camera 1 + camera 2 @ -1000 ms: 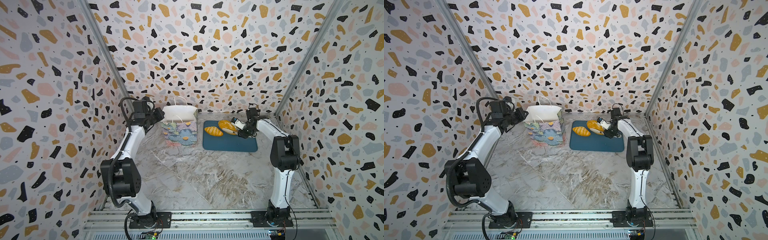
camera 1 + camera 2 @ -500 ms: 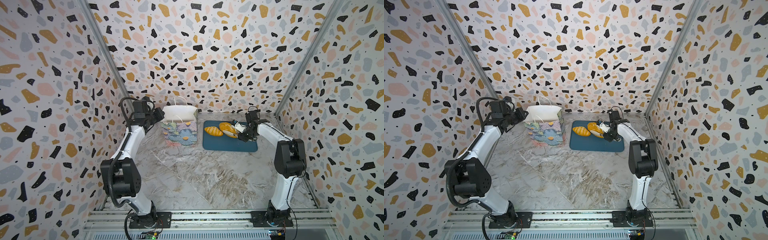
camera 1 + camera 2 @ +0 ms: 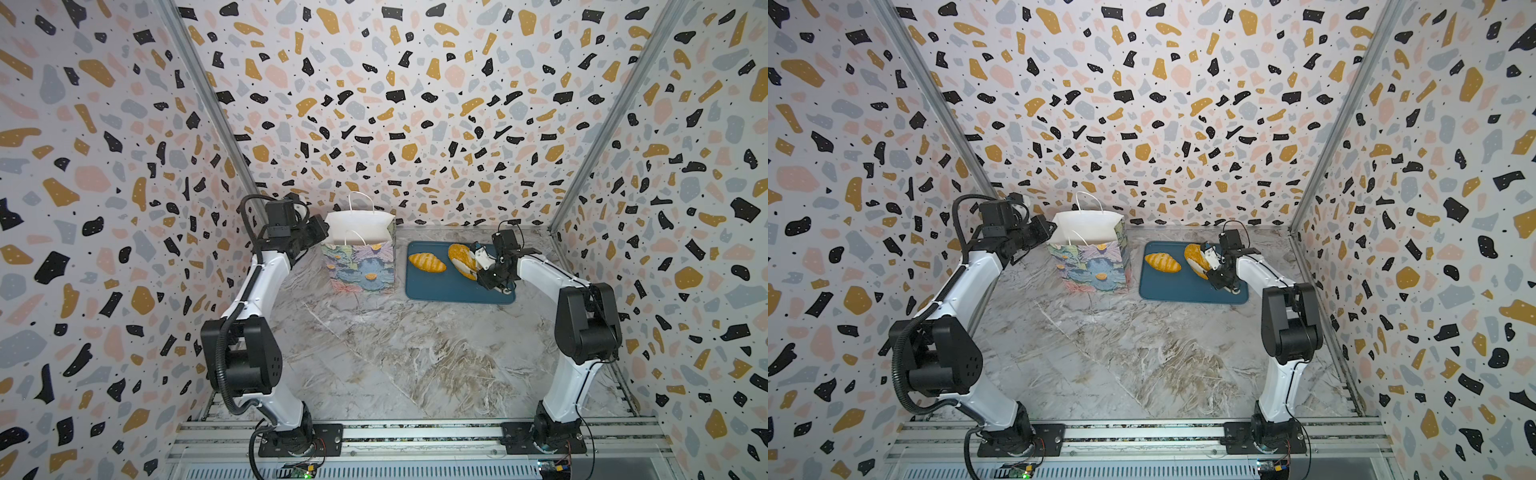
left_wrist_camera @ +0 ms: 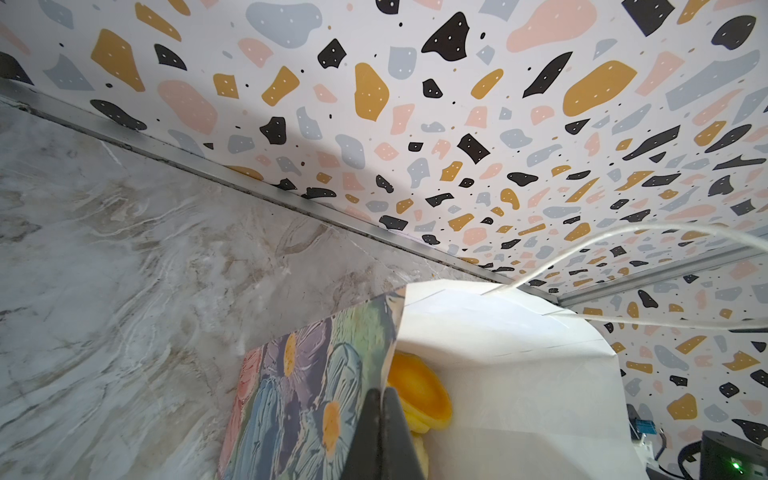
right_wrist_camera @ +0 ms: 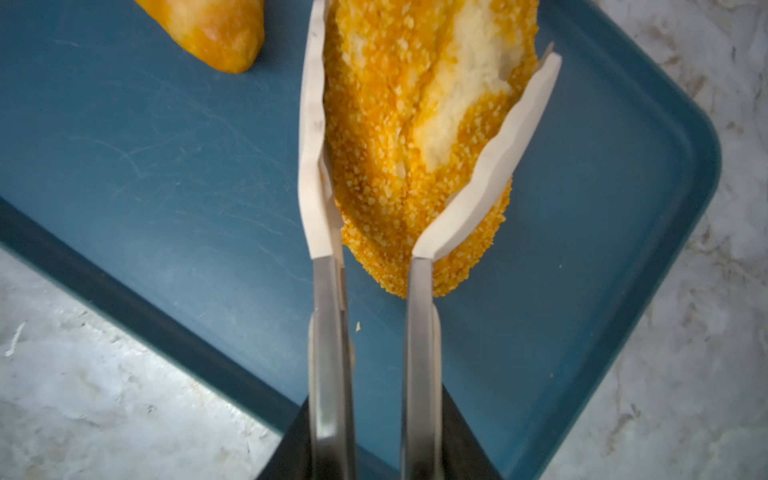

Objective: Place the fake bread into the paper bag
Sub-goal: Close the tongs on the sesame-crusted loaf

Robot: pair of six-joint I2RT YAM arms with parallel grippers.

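The paper bag [image 3: 359, 262] [image 3: 1092, 262] stands upright at the back, flowered outside and white inside. My left gripper [image 3: 321, 232] [image 4: 380, 399] is shut on its side rim. A glossy orange piece of fake bread [image 4: 419, 395] lies inside. My right gripper [image 3: 492, 276] [image 5: 374, 424] is shut on metal tongs [image 5: 328, 332]. Their white tips press both sides of the speckled oval loaf [image 3: 461, 259] [image 3: 1198, 259] [image 5: 395, 145] over the tray. I cannot tell whether the loaf is lifted. A striped roll [image 3: 427, 262] [image 5: 212, 33] lies beside it.
The flat dark-teal tray [image 3: 440, 291] [image 3: 1175, 291] [image 5: 124, 145] lies right of the bag on the marble floor. Speckled walls close in the back and both sides. The bag's white cord handle [image 4: 623, 232] arches above its mouth.
The tongs have closed further on the speckled loaf, and the right gripper has drawn slightly toward the front. The left arm and the bag have stayed still.
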